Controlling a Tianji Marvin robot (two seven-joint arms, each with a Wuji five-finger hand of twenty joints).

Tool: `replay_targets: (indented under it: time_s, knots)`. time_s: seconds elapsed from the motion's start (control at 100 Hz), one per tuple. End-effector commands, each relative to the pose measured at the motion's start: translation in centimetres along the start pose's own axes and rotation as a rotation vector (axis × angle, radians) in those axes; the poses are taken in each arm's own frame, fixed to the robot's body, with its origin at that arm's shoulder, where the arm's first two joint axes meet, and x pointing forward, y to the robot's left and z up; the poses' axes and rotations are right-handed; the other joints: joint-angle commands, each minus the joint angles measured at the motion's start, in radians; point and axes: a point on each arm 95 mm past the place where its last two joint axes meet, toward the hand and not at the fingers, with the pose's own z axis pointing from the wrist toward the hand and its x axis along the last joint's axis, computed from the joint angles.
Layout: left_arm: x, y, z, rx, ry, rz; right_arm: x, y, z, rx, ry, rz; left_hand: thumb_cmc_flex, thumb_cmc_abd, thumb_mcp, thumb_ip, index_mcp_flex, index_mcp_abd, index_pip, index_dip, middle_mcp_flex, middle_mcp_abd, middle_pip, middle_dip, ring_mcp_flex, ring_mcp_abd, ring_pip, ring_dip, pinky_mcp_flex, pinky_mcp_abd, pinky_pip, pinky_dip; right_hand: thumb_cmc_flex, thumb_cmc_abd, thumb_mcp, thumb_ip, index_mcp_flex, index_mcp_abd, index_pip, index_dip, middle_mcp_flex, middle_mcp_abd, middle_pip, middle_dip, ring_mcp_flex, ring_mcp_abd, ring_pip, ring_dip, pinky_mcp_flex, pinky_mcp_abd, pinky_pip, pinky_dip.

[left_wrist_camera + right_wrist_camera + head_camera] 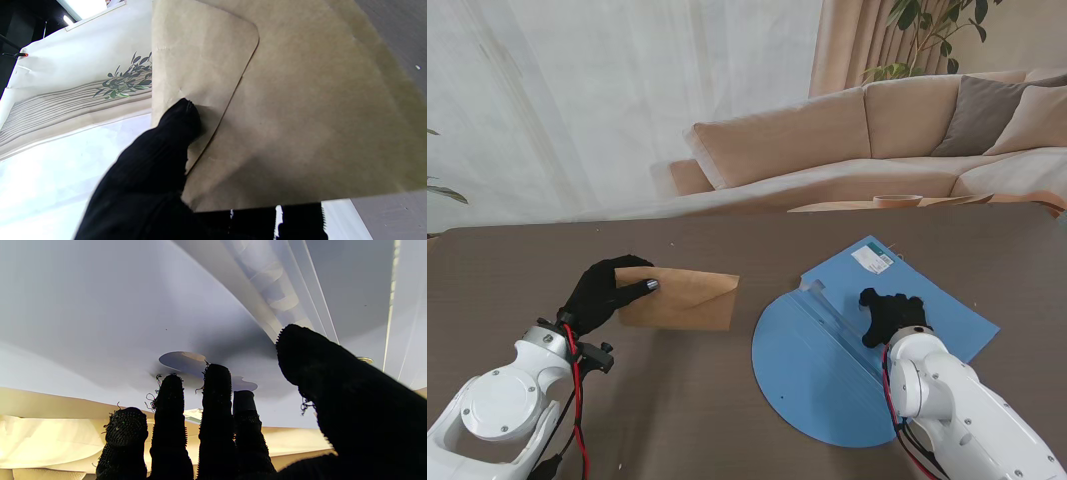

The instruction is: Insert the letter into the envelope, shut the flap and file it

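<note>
Above the brown table (727, 420), left hand (605, 291) fingers pinch the envelope (682, 298) — right hand (891, 315) fingers spread on the blue folder (817, 370).

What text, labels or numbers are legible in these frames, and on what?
None can be read.
White sticker on the far corner of the blue folder: dark print on it, too small to read.
Brown envelope, held by the left hand: no print visible on the flap side.
Right hand rests on the folder: no markings.
</note>
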Motion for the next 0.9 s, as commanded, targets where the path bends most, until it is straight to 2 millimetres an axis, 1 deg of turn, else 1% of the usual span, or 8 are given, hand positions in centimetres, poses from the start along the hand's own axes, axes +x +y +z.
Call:
replay_targets:
  time_s: [0.0, 0.1, 0.19, 0.33, 0.45, 0.54, 0.74, 0.89]
  knots:
    - [0.19, 0.28, -0.04, -0.01, 0.01, -0.009, 0.47, -0.28, -0.23, 0.014, 0.009, 0.001, 0.069, 0.076, 0.015, 0.017, 0.036, -0.032, 0.089, 0.041, -0.01, 0.0, 0.05, 0.029, -0.016, -0.002, 0.018, 0.026, -0.009, -0.017, 0.021, 0.011, 0.021, 0.018, 0.122, 0.09, -0.004, -0.014, 0.018, -0.027, 0.044, -0.037, -0.069, -0.073, 0.034, -0.005, -0.018, -0.01, 0.013, 0.011, 0.017, -0.002]
    - [0.18, 0.26, -0.03, -0.01, 0.011, -0.009, 0.57, -0.28, -0.24, 0.001, -0.001, 0.01, 0.068, 0.076, 0.015, 0.017, 0.036, -0.034, 0.09, 0.042, -0.009, -0.001, 0.051, 0.029, -0.015, -0.003, 0.018, 0.026, -0.009, -0.017, 0.021, 0.011, 0.043, 0.021, 0.202, 0.133, 0.034, 0.009, 0.032, -0.05, 0.099, -0.015, -0.144, -0.177, 0.051, -0.004, -0.027, -0.024, 0.024, 0.011, 0.026, -0.005]
    - [0.17, 0.24, -0.02, -0.009, 0.011, -0.01, 0.61, -0.24, -0.28, -0.001, -0.003, 0.01, 0.067, 0.076, 0.015, 0.016, 0.036, -0.034, 0.09, 0.042, -0.009, 0.0, 0.051, 0.029, -0.015, -0.003, 0.018, 0.026, -0.009, -0.017, 0.021, 0.011, 0.048, 0.064, 0.197, 0.214, 0.052, 0.026, 0.038, -0.08, 0.124, -0.002, -0.194, -0.253, 0.052, -0.004, -0.028, -0.027, 0.028, 0.009, 0.029, -0.008]
    - [0.18, 0.2, 0.01, -0.008, 0.013, -0.01, 0.69, -0.21, -0.23, -0.006, -0.007, 0.022, 0.067, 0.076, 0.016, 0.016, 0.037, -0.033, 0.09, 0.041, -0.009, 0.0, 0.051, 0.029, -0.015, -0.002, 0.018, 0.027, -0.01, -0.019, 0.021, 0.011, 0.096, 0.073, 0.223, 0.25, 0.1, 0.052, 0.042, -0.108, 0.184, 0.007, -0.238, -0.287, 0.083, -0.007, -0.049, -0.05, 0.041, 0.008, 0.032, -0.008]
    - [0.19, 0.18, 0.03, -0.008, 0.015, -0.01, 0.72, -0.18, -0.19, -0.008, -0.005, 0.031, 0.067, 0.074, 0.017, 0.016, 0.037, -0.032, 0.09, 0.041, -0.008, -0.001, 0.052, 0.03, -0.015, -0.003, 0.019, 0.027, -0.01, -0.018, 0.021, 0.011, 0.115, -0.005, 0.258, 0.143, 0.104, 0.057, 0.067, -0.132, 0.198, -0.003, -0.174, -0.275, 0.077, -0.009, -0.028, -0.054, 0.039, 0.006, 0.032, -0.007]
    - [0.18, 0.16, 0.02, -0.007, 0.015, -0.01, 0.77, -0.1, -0.2, -0.003, -0.003, 0.033, 0.066, 0.074, 0.017, 0.016, 0.037, -0.033, 0.09, 0.041, -0.008, 0.0, 0.052, 0.03, -0.016, -0.001, 0.019, 0.027, -0.01, -0.02, 0.021, 0.011, 0.1, -0.04, 0.256, 0.082, 0.074, 0.067, 0.084, -0.119, 0.11, 0.018, -0.047, -0.18, 0.045, 0.01, -0.007, -0.036, 0.021, 0.012, 0.029, -0.004]
    - [0.15, 0.15, 0.02, -0.006, 0.014, -0.009, 0.89, 0.01, -0.29, 0.009, -0.002, 0.04, 0.066, 0.074, 0.019, 0.016, 0.037, -0.034, 0.089, 0.041, -0.009, -0.003, 0.052, 0.031, -0.016, -0.003, 0.019, 0.027, -0.01, -0.019, 0.02, 0.012, 0.101, -0.095, 0.257, 0.007, 0.041, 0.073, 0.118, -0.059, -0.004, -0.021, 0.183, 0.081, 0.022, 0.038, 0.047, 0.023, 0.005, 0.028, 0.022, -0.007]
    - [0.15, 0.12, 0.02, -0.005, 0.014, -0.009, 0.91, 0.07, -0.33, 0.008, -0.004, 0.044, 0.066, 0.074, 0.018, 0.015, 0.036, -0.035, 0.09, 0.041, -0.009, -0.002, 0.052, 0.031, -0.016, -0.003, 0.019, 0.027, -0.01, -0.018, 0.02, 0.012, 0.122, -0.124, 0.274, -0.014, 0.045, 0.073, 0.131, -0.035, -0.003, -0.054, 0.255, 0.173, 0.038, 0.042, 0.1, 0.07, 0.007, 0.041, 0.013, -0.014]
